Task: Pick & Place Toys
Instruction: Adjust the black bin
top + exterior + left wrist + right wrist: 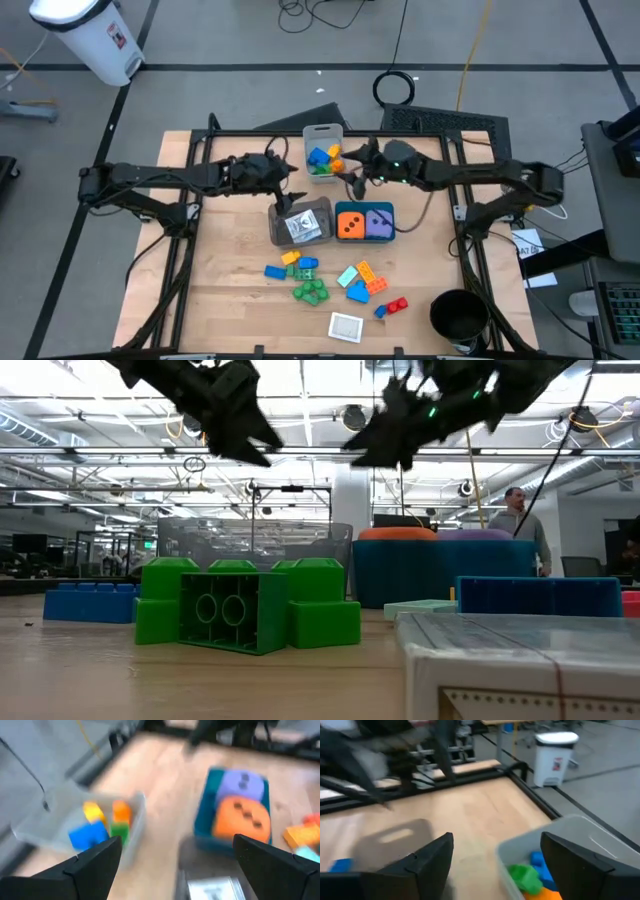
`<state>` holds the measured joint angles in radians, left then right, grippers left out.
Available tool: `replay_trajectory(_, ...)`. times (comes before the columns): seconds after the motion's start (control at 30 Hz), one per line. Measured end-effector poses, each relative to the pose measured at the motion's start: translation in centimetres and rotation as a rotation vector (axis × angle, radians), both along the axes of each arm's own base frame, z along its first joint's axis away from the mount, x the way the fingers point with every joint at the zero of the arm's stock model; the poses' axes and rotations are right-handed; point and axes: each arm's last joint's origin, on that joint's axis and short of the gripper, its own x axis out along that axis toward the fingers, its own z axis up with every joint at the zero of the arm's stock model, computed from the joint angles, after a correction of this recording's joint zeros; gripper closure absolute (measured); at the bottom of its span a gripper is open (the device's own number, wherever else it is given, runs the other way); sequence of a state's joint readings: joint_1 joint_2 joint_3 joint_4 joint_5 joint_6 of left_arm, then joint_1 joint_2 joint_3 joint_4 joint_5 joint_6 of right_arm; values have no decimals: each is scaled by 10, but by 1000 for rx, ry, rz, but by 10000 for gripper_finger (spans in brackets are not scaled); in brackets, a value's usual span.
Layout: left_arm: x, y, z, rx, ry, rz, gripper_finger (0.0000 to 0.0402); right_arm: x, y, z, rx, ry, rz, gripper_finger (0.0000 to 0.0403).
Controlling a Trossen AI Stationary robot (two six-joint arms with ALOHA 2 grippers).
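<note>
Both your grippers hang empty with jaws spread: the left gripper (290, 178) above the grey bin (300, 222), the right gripper (352, 170) beside the pale bin (323, 133) of sorted bricks (322, 158). The loose bricks (310, 288) and the card (346, 325) wait near the table's front edge, well apart from both arms, so your next reach must go forward.

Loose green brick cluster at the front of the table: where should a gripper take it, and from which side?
Come straight down from above on the green brick cluster. It sits flat on the wooden table, and the low view shows upright side walls, so close across two opposite walls. Blue and yellow bricks crowd its far side, so set the fingers left-right. Both the left gripper and right gripper hover open.
</note>
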<state>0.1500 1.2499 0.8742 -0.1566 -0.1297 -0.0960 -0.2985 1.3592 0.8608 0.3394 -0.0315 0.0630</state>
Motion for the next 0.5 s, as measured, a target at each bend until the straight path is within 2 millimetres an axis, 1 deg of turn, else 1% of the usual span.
replay_trajectory(0.13, -3, -18, -13, -159, 108, -27, 14, -12, 22, 19, -38, -21, 69, 125)
replay_trajectory(0.23, -3, -41, -14, -248, 126, -133, 14, -15, 34, 26, -62, -29, 113, 130)
replay_trajectory(0.37, -10, -78, -19, -244, 212, -266, 14, -14, 43, 27, -68, -34, 145, 135)
replay_trajectory(0.5, -21, -109, -38, -165, 413, -382, 14, -13, 44, 26, -84, -29, 152, 138)
